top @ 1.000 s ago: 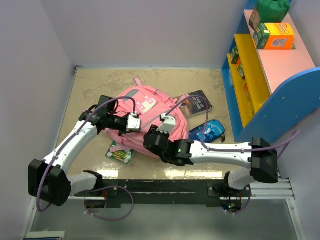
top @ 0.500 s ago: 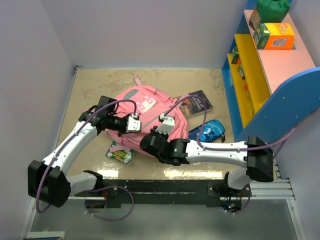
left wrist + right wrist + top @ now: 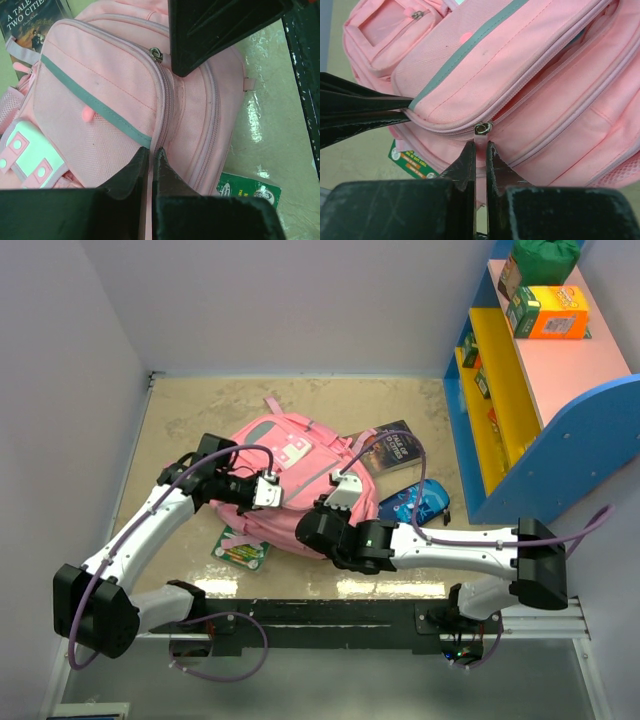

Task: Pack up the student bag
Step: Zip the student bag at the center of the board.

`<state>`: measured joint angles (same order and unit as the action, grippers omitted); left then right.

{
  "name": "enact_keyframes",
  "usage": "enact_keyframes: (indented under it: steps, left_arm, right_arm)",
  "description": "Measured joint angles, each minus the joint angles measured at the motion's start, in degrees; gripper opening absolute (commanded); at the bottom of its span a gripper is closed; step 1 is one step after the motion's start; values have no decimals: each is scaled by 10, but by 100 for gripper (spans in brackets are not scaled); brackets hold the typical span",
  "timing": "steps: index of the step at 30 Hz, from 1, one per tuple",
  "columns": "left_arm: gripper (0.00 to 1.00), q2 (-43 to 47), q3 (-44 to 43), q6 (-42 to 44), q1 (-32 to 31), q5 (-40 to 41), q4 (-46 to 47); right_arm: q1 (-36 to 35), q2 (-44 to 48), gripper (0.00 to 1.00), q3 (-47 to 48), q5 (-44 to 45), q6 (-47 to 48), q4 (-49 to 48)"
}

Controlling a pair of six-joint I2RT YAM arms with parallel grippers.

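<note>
The pink student bag [image 3: 300,482] lies flat on the beige surface [image 3: 190,420], both arms bent over its near side. The left tool [image 3: 151,159] has its jaws drawn almost together, nipping the bag's fabric along a zip seam below the grey-trimmed front pocket. The right tool [image 3: 480,150], just beside it on the same flank, is likewise all but closed, a thin pink strip caught between its jaws directly under the metal zip slider [image 3: 482,128] (whether that strip is a pull tab or a fold of cloth cannot be told). A green packet [image 3: 240,550] pokes out from under the bag's near left edge. A dark book [image 3: 393,448] touches the bag's right side, and a blue pencil case [image 3: 415,502] sits near that side too. A blue-and-yellow shelf unit [image 3: 520,390] stands well to the bag's right.
</note>
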<state>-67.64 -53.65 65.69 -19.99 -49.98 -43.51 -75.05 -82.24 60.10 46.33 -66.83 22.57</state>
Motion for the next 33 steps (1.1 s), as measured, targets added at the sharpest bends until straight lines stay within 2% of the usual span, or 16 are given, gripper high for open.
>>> enact_keyframes:
  steps: [4, 14, 26, 29, 30, 31, 32, 33]
  left_arm:
    - [0, 0, 0, 18, 0, 1, -12]
    - [0, 0, 0, 101, 0, 3, -40]
    - [1, 0, 0, 241, 2, 28, -117]
    - [14, 1, 0, 248, 2, 32, -148]
    - [20, 6, 0, 243, 2, 32, -152]
    - [33, 6, 0, 243, 2, 32, -153]
    - [40, 11, 0, 228, 2, 32, -149]
    - [42, 14, 0, 218, 2, 33, -142]
  right_arm:
    - [17, 3, 0, -15, -9, 22, -3]
    - [143, 15, 0, -51, -75, 143, -48]
    - [222, -81, 0, -16, -88, 255, -93]
    - [249, -78, 0, -21, -77, 270, -104]
    - [257, -71, 0, -31, -80, 273, -117]
    - [264, -60, 0, -46, -86, 276, -129]
    - [266, -47, 0, -61, -91, 277, -140]
    - [266, -46, 0, -63, -92, 277, -141]
